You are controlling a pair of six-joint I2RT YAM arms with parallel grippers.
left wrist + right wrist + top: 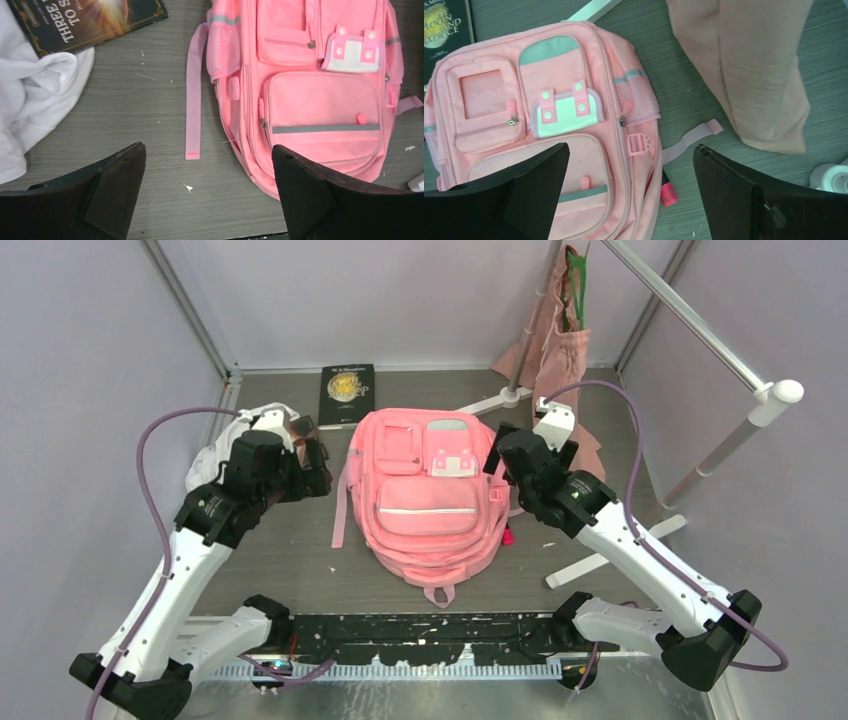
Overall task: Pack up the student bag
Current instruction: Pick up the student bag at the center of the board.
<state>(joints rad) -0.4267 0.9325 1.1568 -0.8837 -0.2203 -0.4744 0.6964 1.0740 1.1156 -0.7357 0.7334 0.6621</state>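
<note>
The pink student bag (425, 495) lies flat in the table's middle, front up, top loop toward me. It shows in the left wrist view (320, 95) and the right wrist view (549, 120). My left gripper (312, 462) hovers open and empty at the bag's left side, above its loose strap (194, 95). My right gripper (500, 462) hovers open and empty at the bag's right side. A pink marker (667, 192) pokes out from under the bag's right edge (508, 535). A dark book (346, 395) lies behind the bag.
A white cloth (215, 455) lies left under my left arm, also in the left wrist view (35, 100). A dusty-pink garment (560, 345) with a green hanger hangs on a white rack (700, 325) at back right; it shows in the right wrist view (759, 70).
</note>
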